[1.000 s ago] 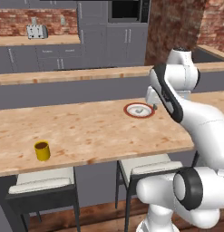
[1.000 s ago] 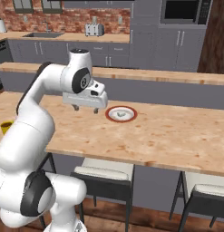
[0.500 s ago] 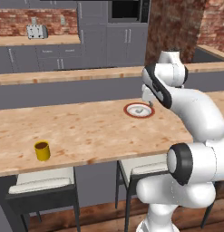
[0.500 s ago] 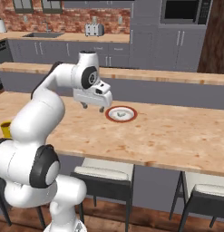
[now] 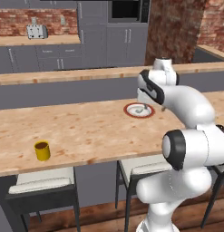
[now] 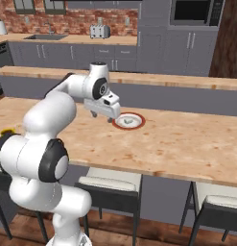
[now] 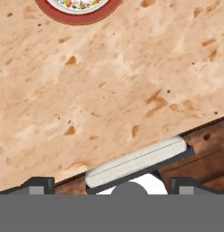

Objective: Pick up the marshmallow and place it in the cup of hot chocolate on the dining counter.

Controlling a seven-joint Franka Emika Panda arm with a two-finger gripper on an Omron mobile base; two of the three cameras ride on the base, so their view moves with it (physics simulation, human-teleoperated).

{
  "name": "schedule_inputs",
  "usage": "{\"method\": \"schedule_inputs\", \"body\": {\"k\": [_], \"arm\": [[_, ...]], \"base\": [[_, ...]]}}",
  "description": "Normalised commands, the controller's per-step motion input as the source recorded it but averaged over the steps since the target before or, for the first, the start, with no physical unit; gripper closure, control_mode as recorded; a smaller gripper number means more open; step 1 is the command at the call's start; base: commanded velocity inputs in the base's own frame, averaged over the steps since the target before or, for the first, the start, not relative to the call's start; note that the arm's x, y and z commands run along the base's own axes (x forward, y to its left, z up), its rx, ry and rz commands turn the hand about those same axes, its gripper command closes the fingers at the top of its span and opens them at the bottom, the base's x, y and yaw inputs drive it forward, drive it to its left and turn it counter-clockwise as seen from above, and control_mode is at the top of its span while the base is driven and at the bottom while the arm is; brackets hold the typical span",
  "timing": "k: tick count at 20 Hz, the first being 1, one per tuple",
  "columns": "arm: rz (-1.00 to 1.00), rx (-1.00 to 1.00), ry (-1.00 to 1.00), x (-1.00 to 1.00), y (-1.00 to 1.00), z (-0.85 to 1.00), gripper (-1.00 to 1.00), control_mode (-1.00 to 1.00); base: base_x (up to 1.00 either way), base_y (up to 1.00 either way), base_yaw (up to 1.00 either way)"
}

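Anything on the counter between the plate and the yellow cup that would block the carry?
Nothing visible. The marshmallow lies on the red-rimmed plate, the cup stands far off near the counter's front edge, and the stretch of wood between them is bare. The gripper hangs just beside the plate, with nothing between it and the marshmallow.

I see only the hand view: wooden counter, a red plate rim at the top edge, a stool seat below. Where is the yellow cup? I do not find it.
Observer: In the left base view, the cup of hot chocolate stands on the dining counter, far to the left of the plate and near the front edge.
Operator: And the marshmallow?
Observer: A small greyish lump, likely the marshmallow, lies in the middle of the plate.
Operator: How does the gripper stand relative to the plate?
Observer: In the right base view, the gripper hangs above the counter just left of the plate, not over it.
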Motion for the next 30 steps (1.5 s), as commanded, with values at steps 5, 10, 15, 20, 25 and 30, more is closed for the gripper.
{"method": "schedule_inputs", "body": {"k": [5, 10, 15, 20, 25, 30], "arm": [[-0.04, 0.00, 0.00, 0.52, -0.05, -0.26, -1.00, -1.00], [-0.03, 0.00, 0.04, 0.54, -0.16, -0.20, -1.00, -1.00], [0.00, 0.00, 0.06, 0.45, -0.26, -0.15, -1.00, -1.00], [0.00, 0.00, 0.00, 0.44, -0.20, -0.20, -1.00, -1.00], [0.00, 0.00, 0.00, 0.52, -0.04, -0.30, -1.00, -1.00], [0.00, 0.00, 0.00, 0.47, 0.00, -0.28, -1.00, -1.00]], "base": [[0.00, 0.00, 0.00], [0.00, 0.00, 0.00], [0.00, 0.00, 0.00], [0.00, 0.00, 0.00], [0.00, 0.00, 0.00], [0.00, 0.00, 0.00]]}}
